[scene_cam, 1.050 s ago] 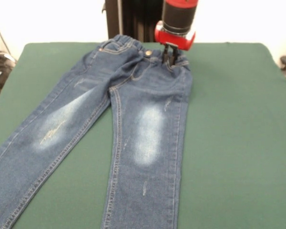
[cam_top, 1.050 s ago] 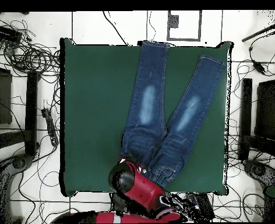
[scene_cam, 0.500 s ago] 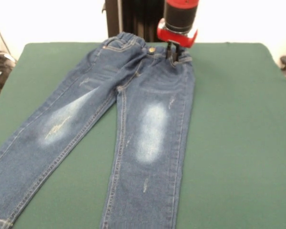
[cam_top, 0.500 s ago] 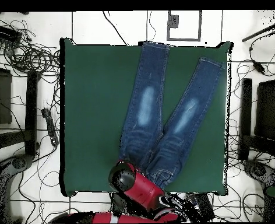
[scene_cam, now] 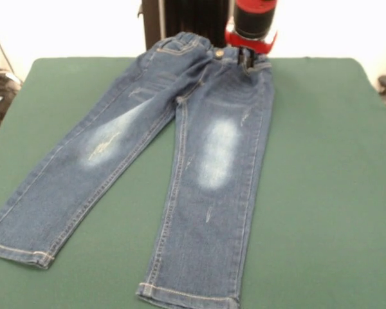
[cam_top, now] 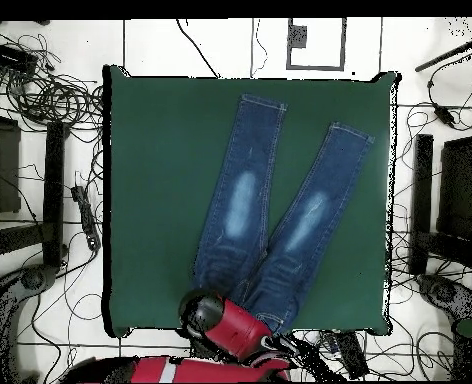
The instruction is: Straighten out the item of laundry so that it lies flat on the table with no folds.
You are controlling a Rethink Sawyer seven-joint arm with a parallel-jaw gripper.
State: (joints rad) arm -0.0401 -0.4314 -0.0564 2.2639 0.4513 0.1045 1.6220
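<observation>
Jeans (scene_cam: 199, 141): mid-to-dark blue denim. One faded whitish oval patch on each thigh; small pale scuff marks lower on the legs. Orange-tan stitching along seams, hems and fly. One brass-coloured button at the waistband.

Table (scene_cam: 321, 161): uniform dark green top, no pattern, same tone out to every edge and corner.

Arm (cam_top: 225, 330): glossy red casing with black sections; a white band on the red part at the table's near edge in the overhead view.

Gripper (scene_cam: 248, 59): black, under a red collar.

Tangled black cables (cam_top: 55, 95) on tiled floor (cam_top: 160, 45), dark stands (cam_top: 425, 215)
</observation>
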